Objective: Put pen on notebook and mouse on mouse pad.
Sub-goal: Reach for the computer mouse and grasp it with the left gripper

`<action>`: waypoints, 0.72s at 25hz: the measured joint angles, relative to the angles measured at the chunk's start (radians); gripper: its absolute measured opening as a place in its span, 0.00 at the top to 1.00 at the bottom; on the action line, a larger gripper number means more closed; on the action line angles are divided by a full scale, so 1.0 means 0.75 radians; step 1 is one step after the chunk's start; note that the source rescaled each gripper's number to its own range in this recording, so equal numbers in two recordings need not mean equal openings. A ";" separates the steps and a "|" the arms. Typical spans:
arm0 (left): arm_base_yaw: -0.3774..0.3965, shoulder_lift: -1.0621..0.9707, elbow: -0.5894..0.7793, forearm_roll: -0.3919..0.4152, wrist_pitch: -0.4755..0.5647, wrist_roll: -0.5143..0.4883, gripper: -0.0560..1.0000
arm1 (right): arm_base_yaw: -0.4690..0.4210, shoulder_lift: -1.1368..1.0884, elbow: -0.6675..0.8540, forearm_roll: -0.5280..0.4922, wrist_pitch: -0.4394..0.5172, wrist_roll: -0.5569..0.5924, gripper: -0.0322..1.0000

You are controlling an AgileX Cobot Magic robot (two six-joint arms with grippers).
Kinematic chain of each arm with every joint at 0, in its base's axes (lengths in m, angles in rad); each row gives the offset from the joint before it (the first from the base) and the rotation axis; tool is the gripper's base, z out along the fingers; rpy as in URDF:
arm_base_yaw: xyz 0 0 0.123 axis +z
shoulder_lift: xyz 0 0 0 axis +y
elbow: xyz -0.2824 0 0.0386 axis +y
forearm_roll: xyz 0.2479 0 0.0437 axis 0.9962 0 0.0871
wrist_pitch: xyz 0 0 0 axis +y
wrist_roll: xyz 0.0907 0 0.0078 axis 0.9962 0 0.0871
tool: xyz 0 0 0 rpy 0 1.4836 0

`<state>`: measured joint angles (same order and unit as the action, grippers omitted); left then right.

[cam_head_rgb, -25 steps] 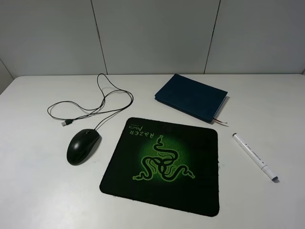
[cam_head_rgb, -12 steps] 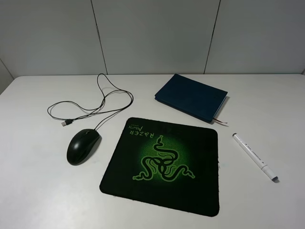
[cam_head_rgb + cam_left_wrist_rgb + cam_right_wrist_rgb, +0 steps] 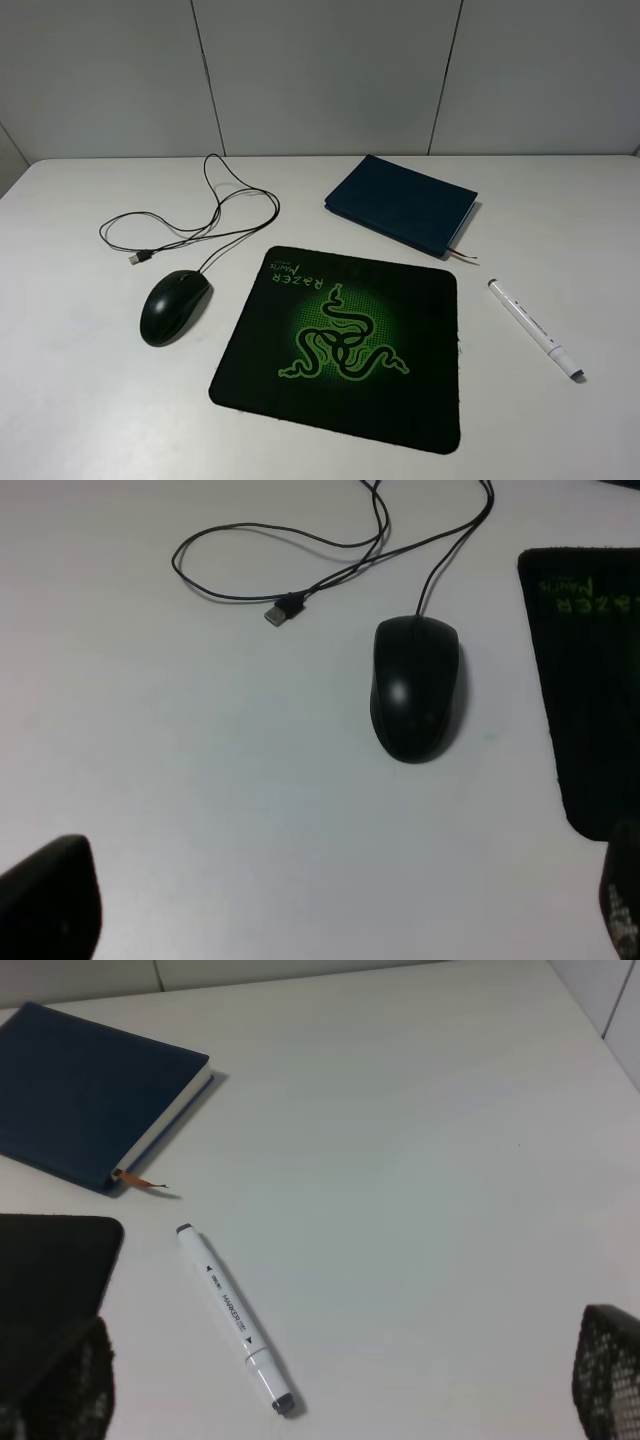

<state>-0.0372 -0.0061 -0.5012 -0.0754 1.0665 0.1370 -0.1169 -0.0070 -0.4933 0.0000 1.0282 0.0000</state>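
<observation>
Mouse (image 3: 176,306) first: it lies on the bare counter (image 3: 70,400), just beside the left edge of the Razer mouse pad (image 3: 420,300) but not on it. Its cable (image 3: 277,207) loops off toward the back and the USB plug (image 3: 283,609) lies free.

Your left fingers (image 3: 50,900) stand wide apart and empty, short of the mouse's rear. Come down over the mouse and close across its narrow flanks, not along its length; that glossy shell looks slippery. Lift only enough to clear the pad's edge, carry it across and set it near the green logo. Expect the cable to trail behind, so go slowly.

The pen (image 3: 535,329) lies at a slant on the counter to the right of the pad, near the blue notebook (image 3: 400,203) but apart from it. Your right fingers (image 3: 55,1380) are also spread wide with nothing between them. Turn the wrist so they cross the barrel, and pinch it at the middle so it hangs level. The barrel looks round and may roll, so lay it flat in the middle of the cover, well in from the edges.
</observation>
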 joint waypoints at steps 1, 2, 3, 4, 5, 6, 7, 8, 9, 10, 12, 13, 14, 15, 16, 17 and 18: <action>0.000 0.001 -0.018 0.000 0.005 0.000 0.00 | 0.000 0.000 0.000 0.000 0.000 0.000 0.00; 0.000 0.013 -0.039 0.000 0.017 0.000 0.00 | 0.000 0.000 0.000 0.000 0.000 0.000 0.00; 0.000 0.034 -0.070 0.000 0.029 0.000 0.00 | 0.000 0.000 0.000 0.000 0.000 0.000 0.00; 0.000 0.072 -0.102 0.000 0.039 0.000 0.00 | 0.000 0.000 0.000 0.000 0.000 0.000 0.00; 0.000 0.118 -0.134 0.000 0.055 0.000 0.00 | 0.000 0.000 0.000 0.000 0.000 0.000 0.00; 0.000 0.169 -0.162 0.000 0.068 0.000 0.00 | 0.000 0.000 0.000 0.000 0.000 0.000 0.00; 0.000 0.213 -0.195 0.000 0.077 0.000 0.00 | 0.000 0.000 0.000 0.000 0.000 0.000 0.00; 0.000 0.269 -0.228 0.000 0.091 0.000 0.00 | 0.000 0.000 0.000 0.000 0.000 0.000 0.00; 0.000 0.326 -0.255 0.000 0.109 0.000 0.00 | 0.000 0.000 0.000 0.000 0.000 0.000 0.00; 0.000 0.377 -0.288 0.000 0.124 0.000 0.00 | 0.000 0.000 0.000 0.000 0.000 0.000 0.00; 0.000 0.501 -0.352 0.000 0.149 0.000 0.00 | 0.000 0.000 0.000 0.000 0.000 0.000 0.00; 0.000 0.563 -0.377 0.000 0.149 0.000 0.00 | 0.000 0.000 0.000 0.000 0.000 0.000 0.00; 0.000 0.615 -0.404 0.001 0.149 0.000 0.00 | 0.000 0.000 0.000 0.000 0.000 0.000 0.00; 0.000 0.673 -0.426 0.001 0.149 0.000 0.00 | 0.000 0.000 0.000 0.000 0.000 0.000 0.00; 0.000 0.729 -0.442 0.001 0.149 0.000 0.00 | 0.000 0.000 0.000 0.000 0.000 0.000 0.00; 0.000 0.781 -0.458 0.001 0.149 0.000 0.00 | 0.000 0.000 0.000 0.000 0.000 0.000 0.00; -0.007 0.822 -0.471 0.006 0.149 -0.005 0.00 | 0.000 0.000 0.000 0.000 0.000 0.000 0.00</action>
<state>-0.0427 0.6105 -0.8544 -0.0709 1.1785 0.1333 -0.1169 -0.0070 -0.4933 0.0000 1.0282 0.0000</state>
